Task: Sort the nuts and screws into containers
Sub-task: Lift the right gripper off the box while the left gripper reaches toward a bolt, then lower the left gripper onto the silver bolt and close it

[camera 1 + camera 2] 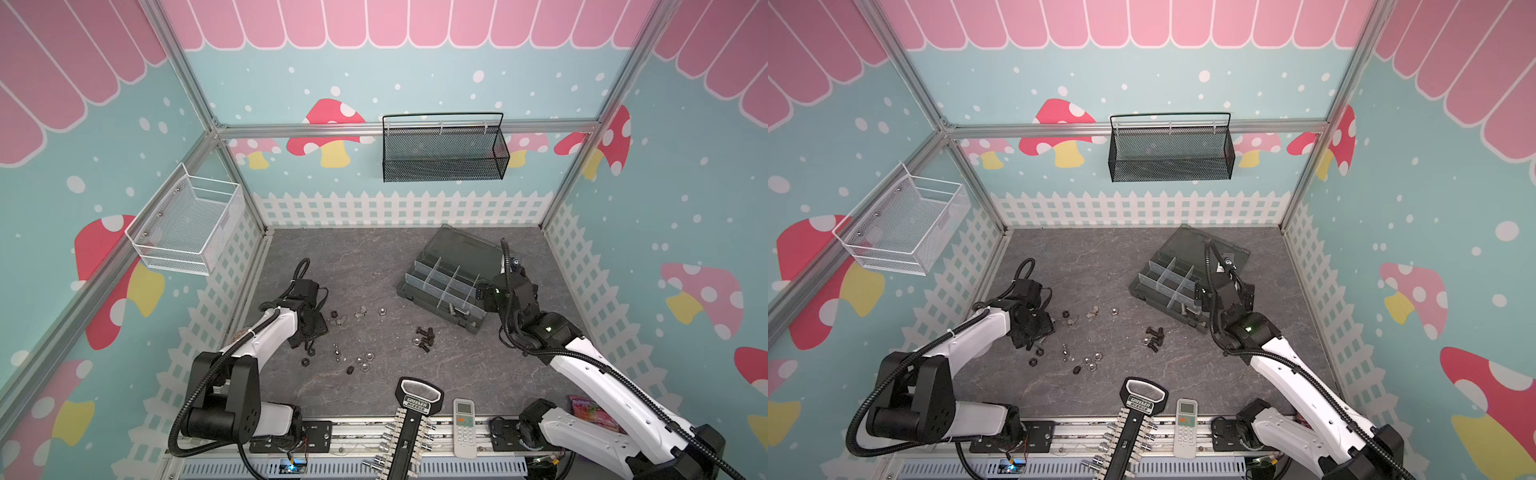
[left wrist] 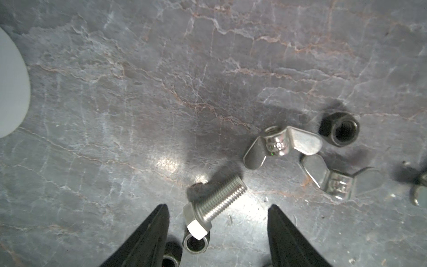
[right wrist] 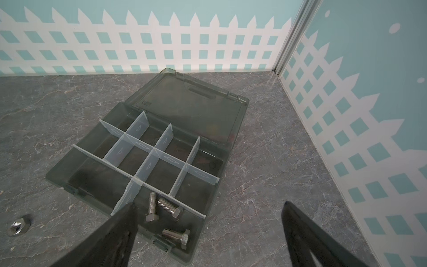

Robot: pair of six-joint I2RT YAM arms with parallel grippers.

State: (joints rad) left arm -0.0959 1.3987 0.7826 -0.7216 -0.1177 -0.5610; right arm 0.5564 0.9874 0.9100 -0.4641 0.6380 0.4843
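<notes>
In the left wrist view a silver hex-head screw (image 2: 215, 203) lies on the grey floor. Its head rests on a small silver nut (image 2: 196, 242). My left gripper (image 2: 218, 208) is open, a finger on either side of the screw and neither touching it. Two wing nuts (image 2: 282, 143) and a black nut (image 2: 339, 129) lie beyond. My right gripper (image 3: 209, 203) is open wide over the near corner of the organiser, whose containers (image 3: 194, 191) are mostly bare. Three silver screws (image 3: 171, 207) lie in the corner compartment. Black screws (image 1: 424, 337) and more nuts (image 1: 361, 361) are scattered mid-floor.
A socket rack (image 1: 409, 432) and a white remote (image 1: 464, 428) lie at the front edge, with a pink packet (image 1: 590, 411) at the front right. A black mesh basket (image 1: 444, 151) hangs on the back wall and a white wire basket (image 1: 187, 224) on the left wall.
</notes>
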